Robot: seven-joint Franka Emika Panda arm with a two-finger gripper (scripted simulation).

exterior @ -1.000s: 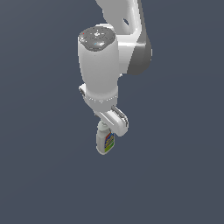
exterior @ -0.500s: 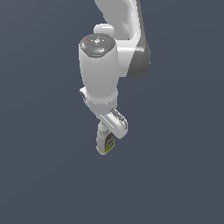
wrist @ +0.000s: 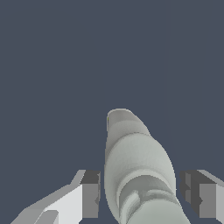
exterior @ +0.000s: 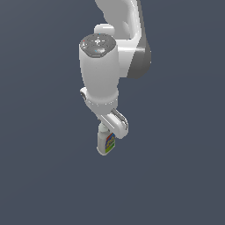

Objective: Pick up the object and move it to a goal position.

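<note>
One small white plastic bottle (exterior: 106, 144) shows in the exterior view, just under the gripper (exterior: 107, 132) at the end of the single white arm (exterior: 99, 70). It stands roughly upright with a slight tilt, its narrower end up at the gripper. Its lower body carries one label (exterior: 110, 141) with blocks of blue, yellow, green and red. The writing on the label is too small to read, and no brand can be made out.

The plain dark blue-grey ground fills all the space around the bottle. No edge, counter or shadow marks a surface under it, so the pictures do not tell whether it rests on something or hangs clear.

In the wrist view the bottle (wrist: 138, 166) is a smooth, pale grey-white, rounded shape that narrows to a blunt end far from the camera. There are faint ridges on the part nearest the lens, and the label does not show from here. Two fingers (wrist: 91, 194) of the gripper (wrist: 140, 194) stand one on each side of it, with dark inner pads facing the bottle. A thin strip of background shows between each pad and the bottle's outline, so I cannot tell whether the jaws are pressed onto it or only set closely around it
</note>
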